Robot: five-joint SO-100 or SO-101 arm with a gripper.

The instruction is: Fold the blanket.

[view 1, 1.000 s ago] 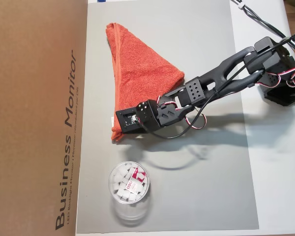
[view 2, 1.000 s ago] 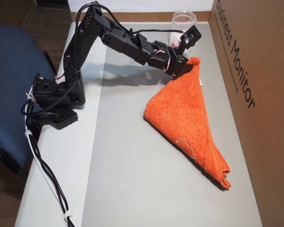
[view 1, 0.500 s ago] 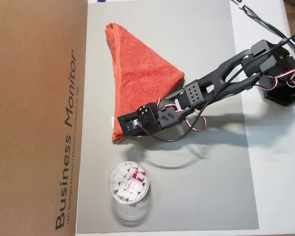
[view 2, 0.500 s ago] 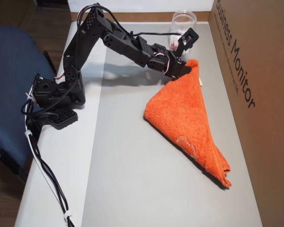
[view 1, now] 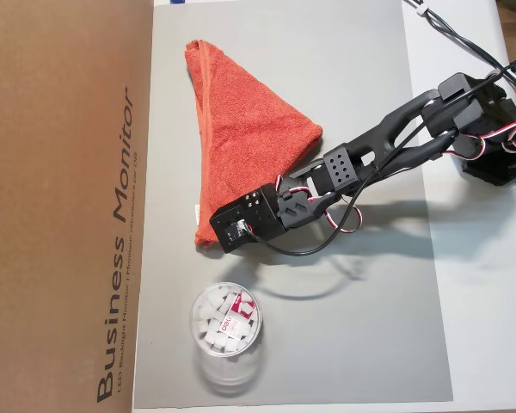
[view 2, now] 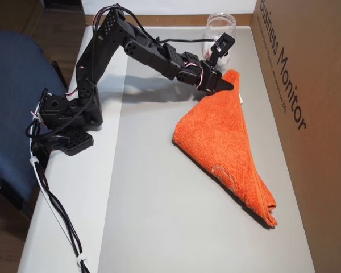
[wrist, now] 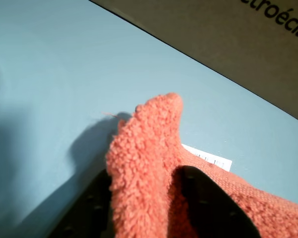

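The blanket is an orange-red terry cloth lying folded into a triangle on the grey mat, next to the cardboard box. My gripper is opening around the blanket's corner nearest the jar. In the wrist view the blanket corner stands up between my two black fingers. The white tag lies flat on the mat just behind the corner. In an overhead view the wrist hides the gripper tips. The rest of the blanket lies flat.
A clear plastic jar with white pieces stands on the mat close to the corner between my opening fingers. A large brown cardboard box runs along the mat's edge beside the blanket. A blue chair stands beyond the arm's base.
The wrist has turned a little while the gripper has begun to open around the blanket's corner. The blanket's body has not moved.
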